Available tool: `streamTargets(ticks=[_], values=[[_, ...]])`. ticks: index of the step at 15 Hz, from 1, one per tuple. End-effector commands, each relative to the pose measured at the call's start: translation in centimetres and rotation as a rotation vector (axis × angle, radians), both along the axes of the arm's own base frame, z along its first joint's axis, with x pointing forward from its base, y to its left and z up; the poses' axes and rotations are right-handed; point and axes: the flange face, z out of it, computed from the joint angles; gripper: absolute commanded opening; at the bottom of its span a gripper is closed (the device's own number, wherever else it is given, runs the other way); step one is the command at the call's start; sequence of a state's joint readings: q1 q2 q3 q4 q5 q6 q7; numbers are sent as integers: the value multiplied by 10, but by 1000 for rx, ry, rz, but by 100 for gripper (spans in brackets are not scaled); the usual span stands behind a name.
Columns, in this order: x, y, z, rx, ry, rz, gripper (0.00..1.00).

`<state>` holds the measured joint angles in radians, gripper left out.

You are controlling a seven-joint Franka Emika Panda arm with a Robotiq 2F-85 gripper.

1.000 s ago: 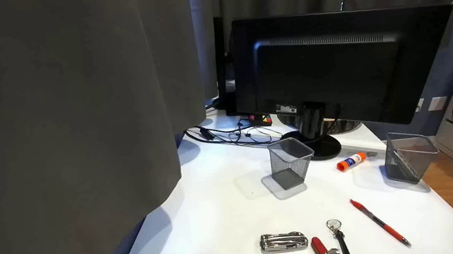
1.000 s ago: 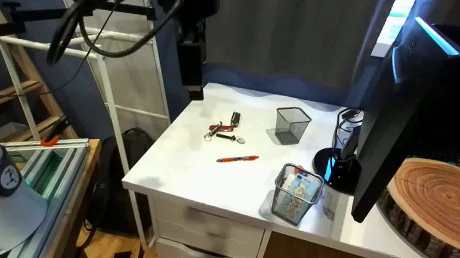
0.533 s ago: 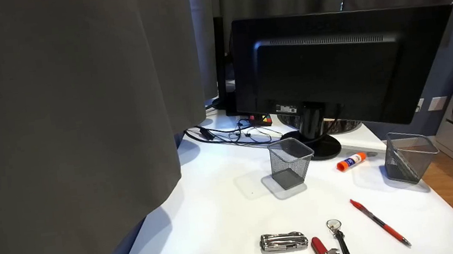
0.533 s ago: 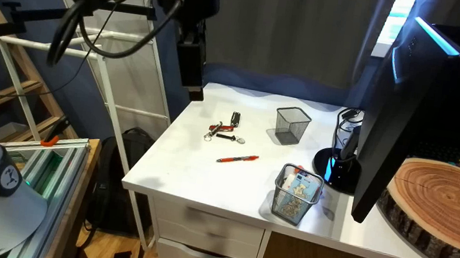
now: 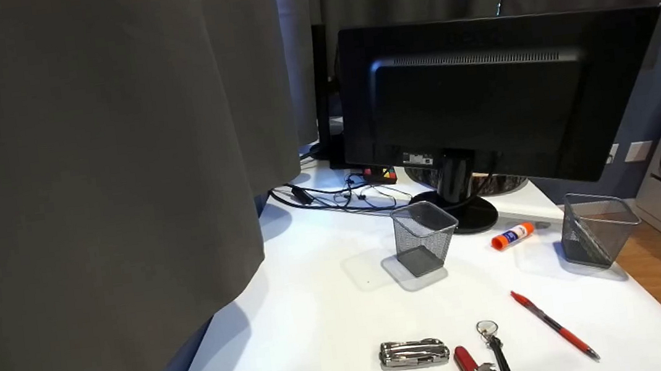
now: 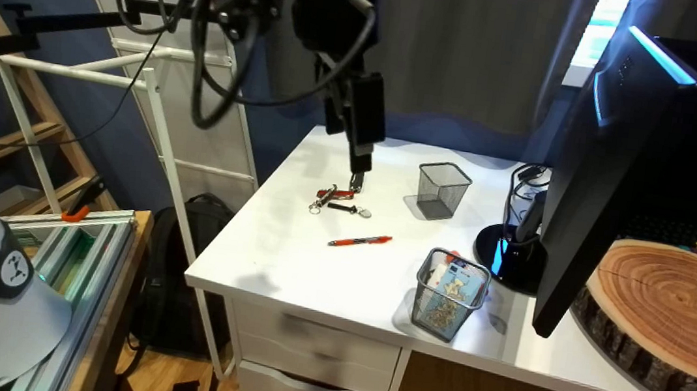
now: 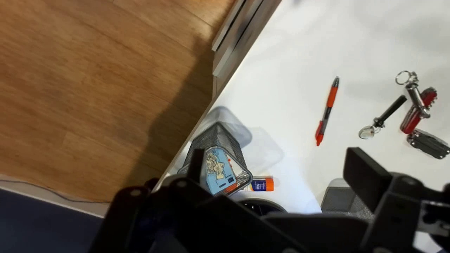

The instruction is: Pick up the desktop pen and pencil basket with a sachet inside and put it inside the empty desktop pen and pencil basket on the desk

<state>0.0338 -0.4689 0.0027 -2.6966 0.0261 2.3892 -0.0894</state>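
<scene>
Basket (image 6: 445, 310) with sachet (image 7: 221, 170) stands lower than my spread, empty pincer (image 7: 274, 154), left of its midline in the wrist view; I should shift that way.

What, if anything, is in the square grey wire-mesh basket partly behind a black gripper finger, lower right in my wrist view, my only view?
Observer: Nothing; both exterior views show that square mesh basket empty.
Operator: Does the white, orange-capped glue stick touch the matching basket holding the flat blue sachet?
Observer: No, an exterior view shows white desk between them.
Operator: And the round black thing beside the glue stick?
Observer: The foot of a large black flat-screen monitor.
</scene>
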Motion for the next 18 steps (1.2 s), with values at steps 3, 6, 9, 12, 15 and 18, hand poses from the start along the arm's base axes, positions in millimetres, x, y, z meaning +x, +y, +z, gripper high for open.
streamTargets(ticks=[3,6,9,12,15,18], values=[[87,-6,-50,-180,61,242,100],[79,-7,-51,-210,69,246,100],[99,-16,-68,-255,98,277,100],[108,-3,-81,-282,110,362,100],[118,8,-116,-285,138,458,100],[128,8,-140,-342,104,505,100]])
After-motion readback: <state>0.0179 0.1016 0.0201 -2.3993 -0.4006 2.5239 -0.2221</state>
